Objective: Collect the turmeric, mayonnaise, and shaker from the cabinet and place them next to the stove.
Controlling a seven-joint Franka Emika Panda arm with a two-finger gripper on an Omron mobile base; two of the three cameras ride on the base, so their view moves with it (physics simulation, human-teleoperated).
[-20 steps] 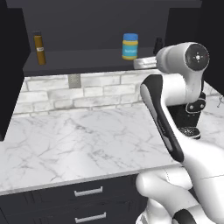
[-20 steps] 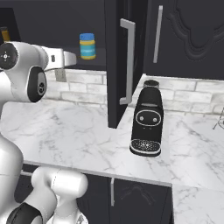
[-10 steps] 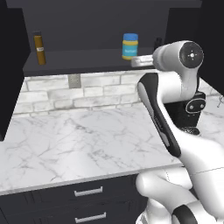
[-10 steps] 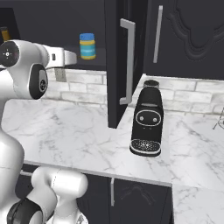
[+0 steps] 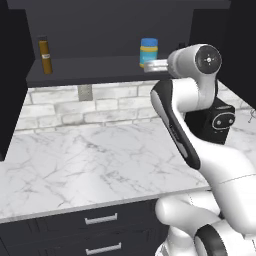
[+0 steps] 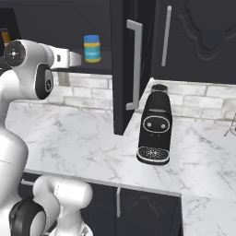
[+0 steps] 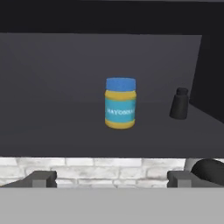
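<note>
The mayonnaise (image 7: pixel 120 103), a yellow jar with blue lid and band, stands on the shelf of the black cabinet (image 7: pixel 52 131) straight ahead of my gripper (image 7: pixel 111 179). The gripper is open, with its fingertips (image 7: pixel 41 178) wide apart and short of the shelf edge. The black shaker (image 7: pixel 179 103) stands to the jar's right in the hand view. In the left base view the gripper (image 5: pixel 149 66) hangs just in front of the mayonnaise (image 5: pixel 148 51), and the amber turmeric (image 5: pixel 45 56) stands at the shelf's far left. From the right, the gripper (image 6: pixel 77 59) sits left of the mayonnaise (image 6: pixel 92 48). The stove is out of view.
A black coffee machine (image 6: pixel 155 129) stands on the marble counter (image 6: pixel 83 138) to the right, below the open cabinet door (image 6: pixel 126 64). A white brick backsplash (image 5: pixel 100 105) runs under the shelf. Drawers with silver handles (image 5: pixel 100 219) lie below the counter.
The arm's wrist has shifted a little to the left, toward the cabinet shelf and the mayonnaise. The gripper stays open.
</note>
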